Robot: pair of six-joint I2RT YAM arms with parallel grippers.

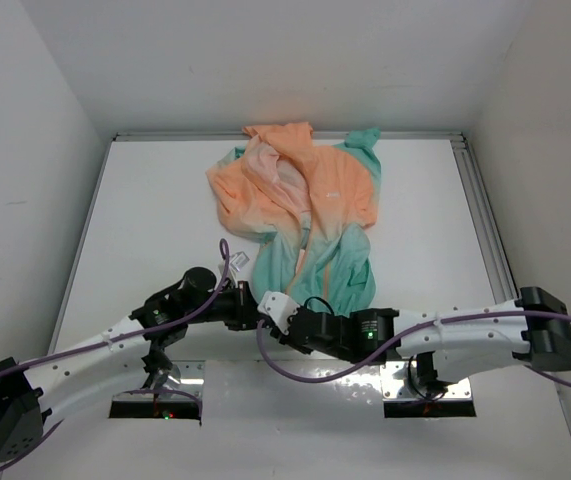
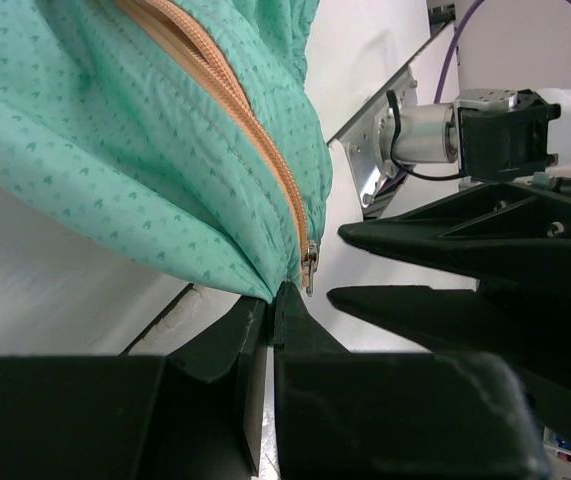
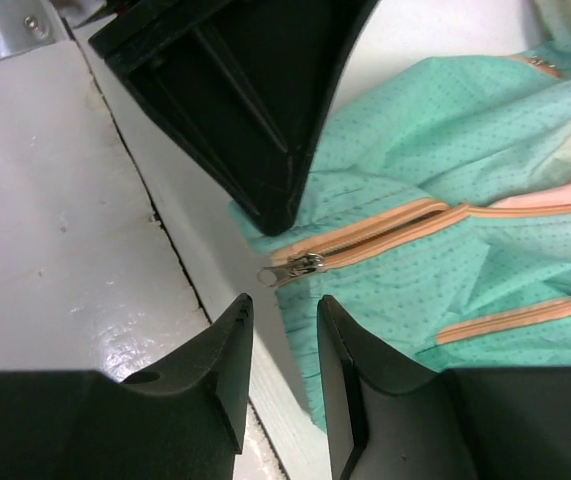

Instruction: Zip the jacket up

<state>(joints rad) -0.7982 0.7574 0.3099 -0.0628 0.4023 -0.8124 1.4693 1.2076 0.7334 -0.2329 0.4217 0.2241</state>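
The jacket (image 1: 305, 200) lies crumpled at the table's far middle, peach-orange at the top and mint-teal at the bottom. Its teal hem reaches toward both grippers. My left gripper (image 1: 253, 296) is shut on the teal hem (image 2: 235, 270) right beside the bottom of the orange zipper (image 2: 235, 110). The metal zipper slider (image 2: 311, 262) hangs just past its fingertips. My right gripper (image 3: 283, 315) is open with a narrow gap and empty. The slider and its pull (image 3: 297, 267) lie just ahead of its fingertips, untouched. The left gripper's black fingers (image 3: 255, 120) sit just above the pull.
White table (image 1: 145, 220) with walls on three sides and a metal rail (image 1: 480, 220) along the right. A small white tag (image 1: 237, 262) lies left of the hem. A seam (image 3: 155, 210) runs across the table near the front edge. Two mounting plates (image 1: 155, 405) sit at the arm bases.
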